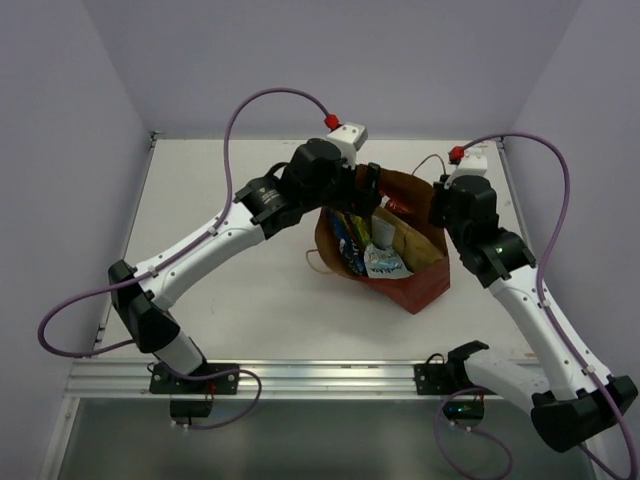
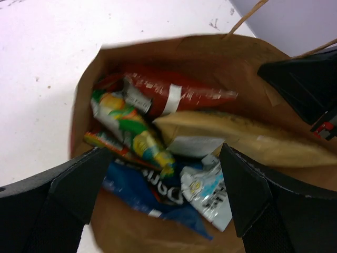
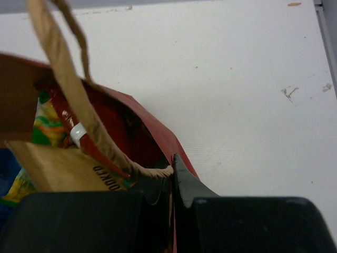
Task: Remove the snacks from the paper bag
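The brick-red paper bag [image 1: 420, 285] stands at the table's middle right with its mouth open. My left gripper [image 1: 364, 196] hovers over the mouth, open and empty. In the left wrist view its gripper [image 2: 163, 192] frames the tan inside [image 2: 210, 58], which holds a red chip bag [image 2: 179, 92], a yellow-green packet [image 2: 131, 129], a larger tan bag [image 2: 247, 139], a blue bag [image 2: 142, 192], a blue-white packet [image 2: 210, 195] and a red-yellow packet [image 2: 102, 139]. My right gripper [image 3: 172, 169] is shut on the bag's rim [image 3: 158, 134] beside a loop handle [image 3: 63, 84]; it also shows in the top view [image 1: 440, 203].
The white table [image 1: 250, 280] is bounded by lilac walls at the back and both sides. An aluminium rail [image 1: 300, 375] runs along the near edge. Purple cables [image 1: 235, 125] arch above both arms. A second bag handle [image 1: 318, 262] sticks out at the left of the bag.
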